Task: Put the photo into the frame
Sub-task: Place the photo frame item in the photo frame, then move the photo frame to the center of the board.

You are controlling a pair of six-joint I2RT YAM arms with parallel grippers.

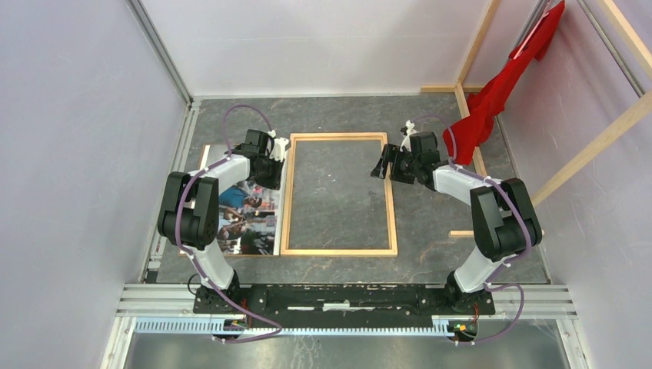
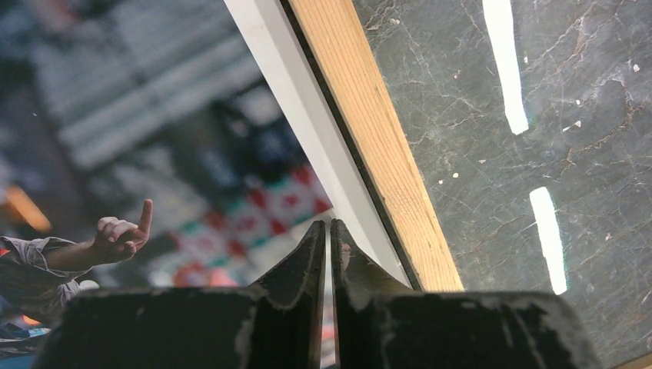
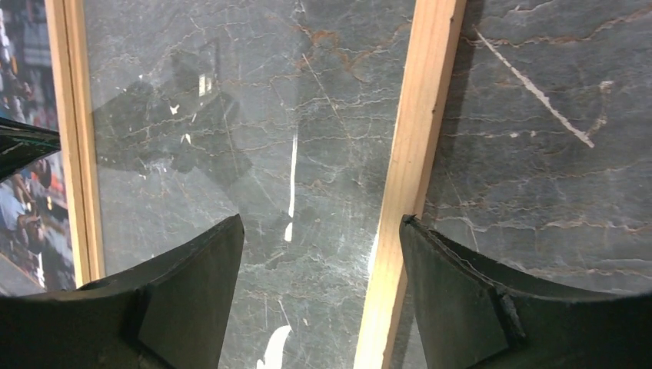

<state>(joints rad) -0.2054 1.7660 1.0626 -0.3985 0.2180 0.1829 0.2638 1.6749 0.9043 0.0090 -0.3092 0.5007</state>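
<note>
On the left half of the dark grey marbled table surface (image 1: 430, 257) we see the large rectangular paper photo (image 1: 246, 219), a dark, busy scene with people. It lies face up and flat, its right edge just beside the left rail of the frame. The left gripper (image 2: 329, 227) hangs over the photo's far right corner. Its black fingers (image 2: 304, 269) are pressed together, with the tips above the print's white border. We cannot tell whether any paper is pinched between them.

The large rectangular frame (image 1: 338, 251) of thin light wood with a clear pane lies flat at the middle of the surface, with the marbled top showing through it.

At the far end of the frame's right rail we find the right gripper (image 3: 321, 219). Its fingers (image 3: 200, 269) are spread wide and hold nothing. In the wrist view the rail runs between them, close to the right one.

At the far right corner a red cloth (image 1: 500, 100) hangs from a light wooden rack (image 1: 592, 146).
</note>
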